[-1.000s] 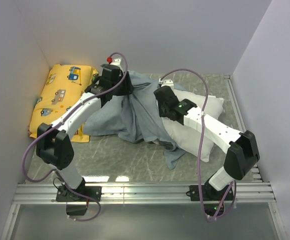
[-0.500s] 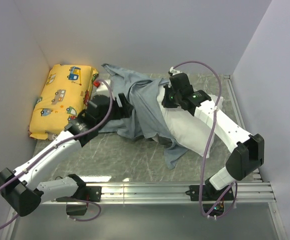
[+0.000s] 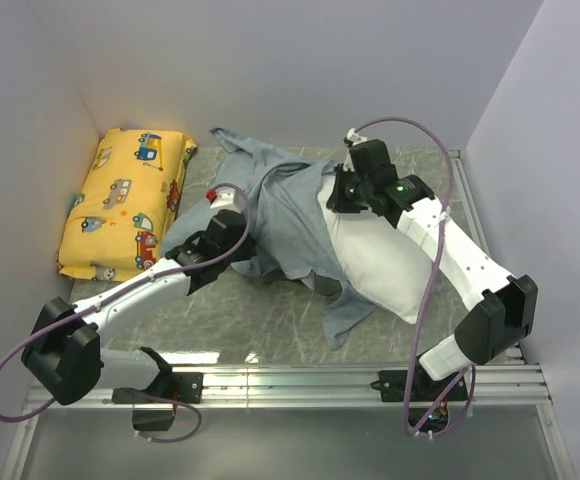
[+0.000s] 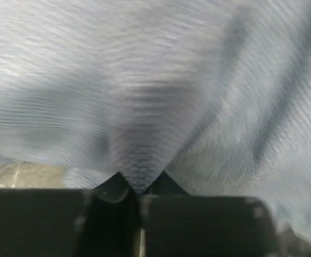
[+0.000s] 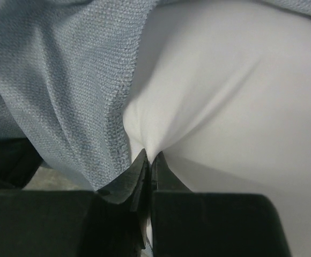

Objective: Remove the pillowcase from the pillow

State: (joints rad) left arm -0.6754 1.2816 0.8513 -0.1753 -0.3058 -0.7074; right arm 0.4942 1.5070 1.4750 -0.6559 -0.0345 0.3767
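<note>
The left gripper [image 4: 139, 188] is pinching the pillowcase [image 3: 285, 220], seemingly closed though blurred; the right gripper [image 5: 149, 160] is clamping the pillow [image 3: 370, 265], which is lying on the table [image 3: 270, 320] partly hidden under the pillowcase.

The top camera looks down from above and behind over the whole table [image 3: 270, 320]; the left wrist camera faces the pillowcase [image 4: 155, 80] very close, blurred, perhaps almost touching; the right wrist camera, equally near, faces the pillow [image 5: 225, 80] and the pillowcase edge, both also seen from overhead.
</note>
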